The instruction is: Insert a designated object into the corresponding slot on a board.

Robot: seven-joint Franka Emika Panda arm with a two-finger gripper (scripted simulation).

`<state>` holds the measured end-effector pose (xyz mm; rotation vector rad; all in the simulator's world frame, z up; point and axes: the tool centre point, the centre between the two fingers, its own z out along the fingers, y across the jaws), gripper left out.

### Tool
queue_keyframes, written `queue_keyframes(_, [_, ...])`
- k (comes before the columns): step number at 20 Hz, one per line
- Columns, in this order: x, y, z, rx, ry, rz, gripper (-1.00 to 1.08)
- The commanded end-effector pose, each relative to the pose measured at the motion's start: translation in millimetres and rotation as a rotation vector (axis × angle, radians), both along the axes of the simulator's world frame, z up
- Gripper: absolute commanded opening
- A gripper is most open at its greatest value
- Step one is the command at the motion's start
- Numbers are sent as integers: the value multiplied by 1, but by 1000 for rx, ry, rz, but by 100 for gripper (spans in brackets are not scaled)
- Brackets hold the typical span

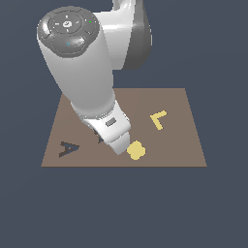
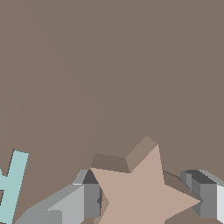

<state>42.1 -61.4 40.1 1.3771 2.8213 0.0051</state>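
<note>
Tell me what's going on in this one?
A single Panda arm leans low over the brown board. In the wrist view its claw straddles a tan star, one finger on each side, though contact isn't clear. A yellow L and yellow blob lie on the board, which has a dark A-shaped slot.

The board (image 1: 184, 140) is brown, bearing a yellow L (image 1: 159, 118), a yellow blob (image 1: 136, 150), a dark A-shaped slot and a tan star (image 2: 144, 192).
</note>
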Motion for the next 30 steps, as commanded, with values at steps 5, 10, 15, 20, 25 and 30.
queue_keyframes(5, [12, -1, 1, 0, 0, 61, -100])
queue_keyframes(10, [14, -1, 1, 0, 0, 69, -100])
queue_keyframes(15, [13, 0, 0, 0, 0, 64, -100])
queue_keyframes(20, [12, 0, -9, 0, 0, 63, -100])
queue_keyframes(25, [12, 0, -9, 0, 0, 63, 100])
queue_keyframes(30, [12, 0, -9, 0, 0, 63, 100])
